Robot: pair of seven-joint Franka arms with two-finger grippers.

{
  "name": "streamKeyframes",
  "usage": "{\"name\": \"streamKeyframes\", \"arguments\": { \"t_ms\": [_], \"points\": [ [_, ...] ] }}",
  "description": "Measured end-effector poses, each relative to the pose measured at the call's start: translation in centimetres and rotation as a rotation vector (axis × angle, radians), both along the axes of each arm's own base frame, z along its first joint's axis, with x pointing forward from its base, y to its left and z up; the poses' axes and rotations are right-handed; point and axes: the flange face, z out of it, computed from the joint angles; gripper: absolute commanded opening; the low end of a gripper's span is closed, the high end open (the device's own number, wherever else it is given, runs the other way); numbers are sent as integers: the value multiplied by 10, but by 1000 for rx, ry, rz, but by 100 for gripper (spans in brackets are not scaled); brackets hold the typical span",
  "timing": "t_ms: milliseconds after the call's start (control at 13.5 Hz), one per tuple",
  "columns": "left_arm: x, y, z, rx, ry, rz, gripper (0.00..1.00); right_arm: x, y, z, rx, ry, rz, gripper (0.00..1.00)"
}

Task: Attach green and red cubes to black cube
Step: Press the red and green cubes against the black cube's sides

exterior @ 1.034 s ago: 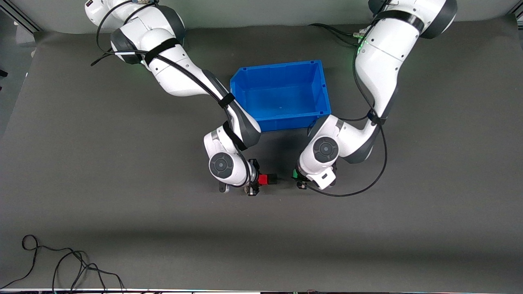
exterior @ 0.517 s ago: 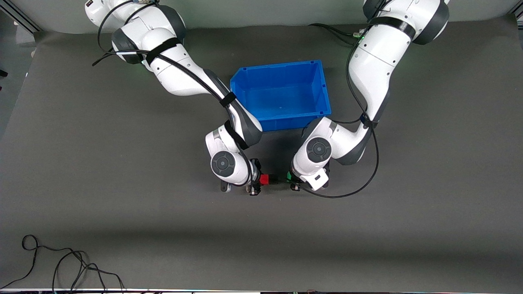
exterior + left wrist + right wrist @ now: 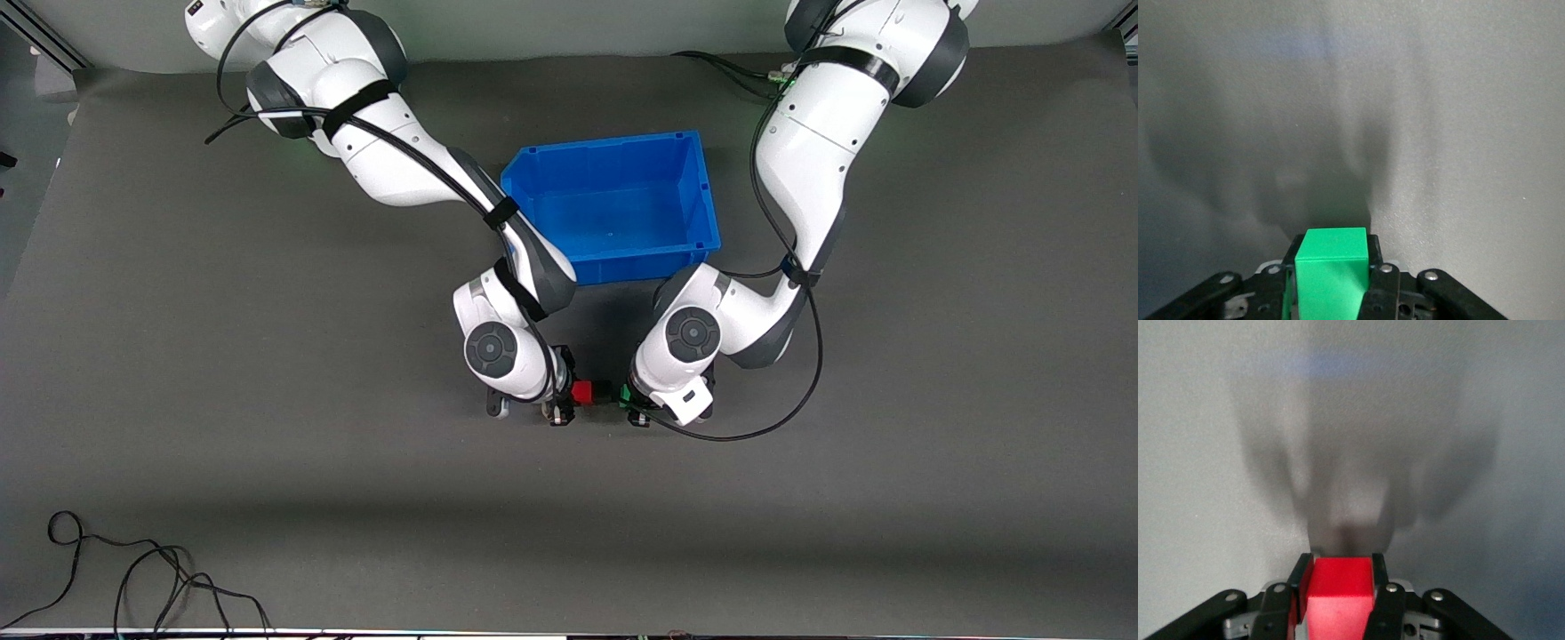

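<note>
Between the two claws sits the black cube (image 3: 604, 392): right claw (image 3: 564, 394) grips the red cube (image 3: 583, 392) against it, left claw (image 3: 635, 396) brings the green cube (image 3: 626, 393) in from the opposing face

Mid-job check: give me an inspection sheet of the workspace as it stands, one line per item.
Surface: dark grey mat, flat, shadowed under the arms.
Job's things: red cube and green cube are held in line, with the black cube between them; whether they touch cannot be told.
Clutter: open blue bin farther from the front camera than the cubes; nothing seen inside.
Grippers: right gripper shut on the red cube; left gripper shut on the green cube; both low over the mat near the bin.
Cables: loose black cable on the mat's near edge, toward the right arm's end; arm cables strapped on.
Surroundings: pale wall strip along the bases; nothing else seen.
</note>
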Motion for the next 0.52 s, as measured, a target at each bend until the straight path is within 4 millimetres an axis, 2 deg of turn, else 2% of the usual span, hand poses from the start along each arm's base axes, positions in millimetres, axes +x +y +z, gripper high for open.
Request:
{"name": "streamKeyframes", "arguments": {
  "t_ms": [295,369,443,517],
  "points": [
    [-5,-7,-4,3,3,-12,0,1,1,-1,4,-8,-14,14],
    [-5,-7,-5,4,4,-12,0,0,1,-1,4,-7,-17,29],
    [-5,-7,-5,4,4,-12,11,0,1,-1,4,-6,-20,68],
    [-5,-7,-5,4,4,-13,18,0,1,-1,4,-5,-23,80]
  ]
}}
